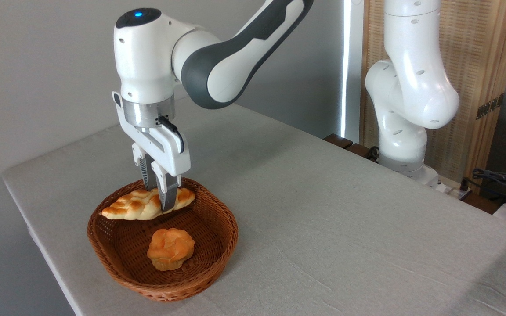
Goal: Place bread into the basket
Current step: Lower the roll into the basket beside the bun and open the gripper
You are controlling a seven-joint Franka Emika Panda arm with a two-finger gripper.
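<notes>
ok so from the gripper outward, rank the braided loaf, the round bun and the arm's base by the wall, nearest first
1. braided loaf: clamped in the gripper, over the back of the basket.
2. round bun: on the basket floor, in front of the fingers.
3. arm's base: far right, at the table's back edge.

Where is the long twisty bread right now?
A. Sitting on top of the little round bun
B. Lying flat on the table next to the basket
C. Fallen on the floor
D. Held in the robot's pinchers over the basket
D: the gripper is clamped on the bread, which hangs over the back part of the basket, apart from the round bun lying inside nearer the front.
</notes>
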